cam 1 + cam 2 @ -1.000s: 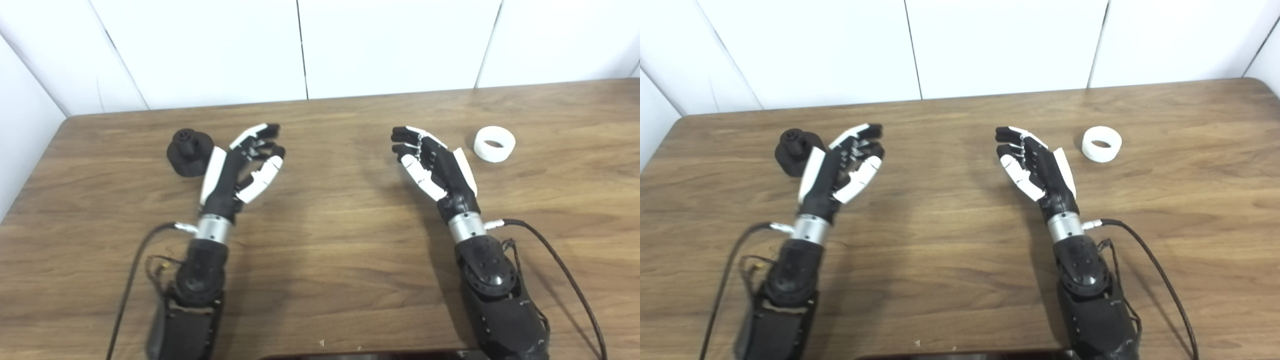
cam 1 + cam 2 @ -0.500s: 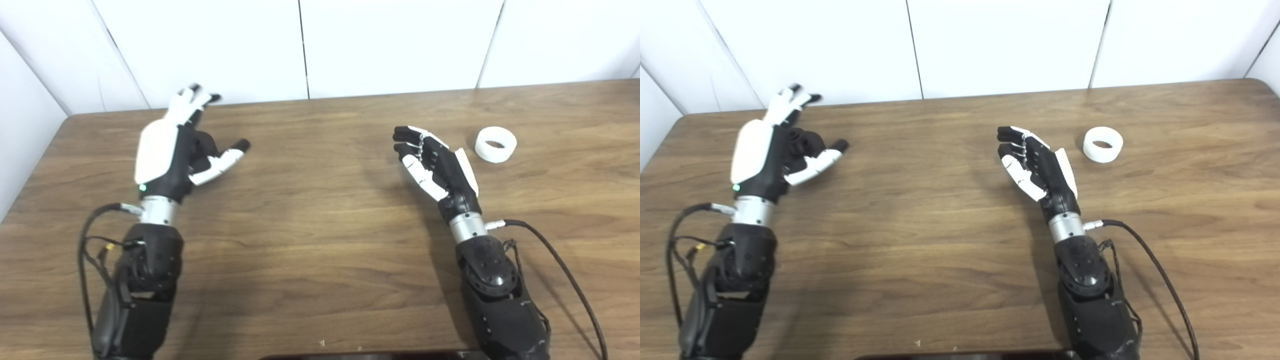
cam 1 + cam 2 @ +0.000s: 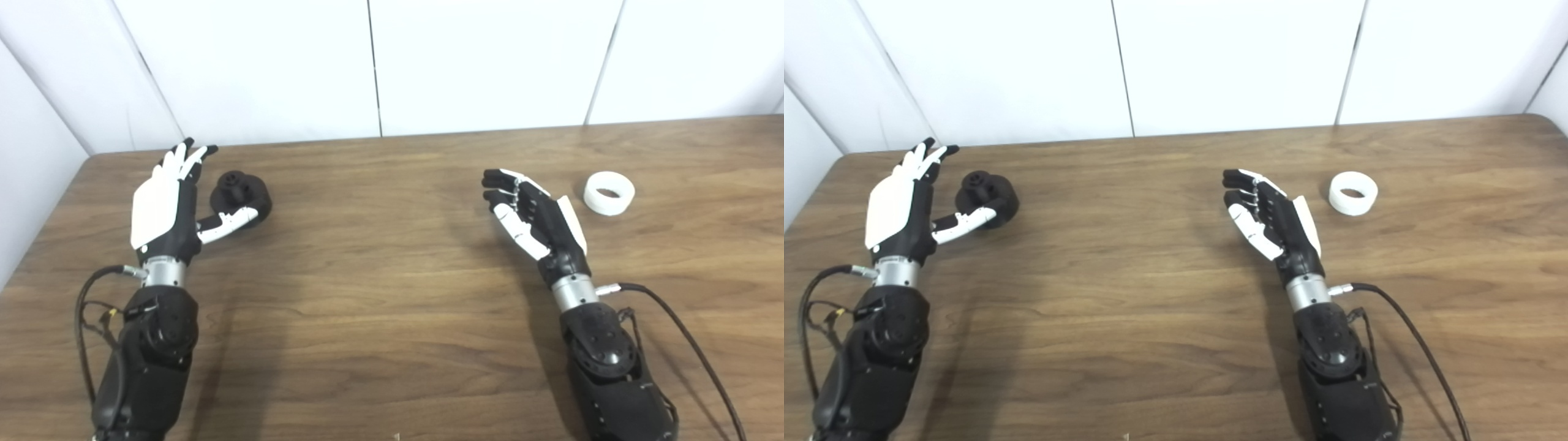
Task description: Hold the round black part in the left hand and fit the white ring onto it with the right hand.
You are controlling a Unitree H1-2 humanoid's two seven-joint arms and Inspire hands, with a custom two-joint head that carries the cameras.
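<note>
Lying on the wooden counter point(image 3: 392, 275), the round black part point(image 3: 242, 191) sits just off the palm side of the left hand point(image 3: 168, 208), between the outstretched fingers point(image 3: 184, 159) and the thumb point(image 3: 228, 218). The thumb reaches across the near edge of the part and looks to be touching or nearly touching it; the pictures do not settle which. The fingers of this hand are straight and spread apart from the thumb, so the hand is open and grips nothing, with its white back turned toward the cameras.

The right hand point(image 3: 1271, 217) hovers near the middle of the counter, palm facing inward toward the left hand, its fingers point(image 3: 1240, 184) loosely curled but apart from the thumb, holding nothing. The white ring point(image 3: 1353, 193) lies flat on the counter behind the back of this hand, on the outer side away from its fingers, near but clearly apart from it. A dark cable point(image 3: 1415, 343) runs from the right wrist across the counter toward the near edge.
</note>
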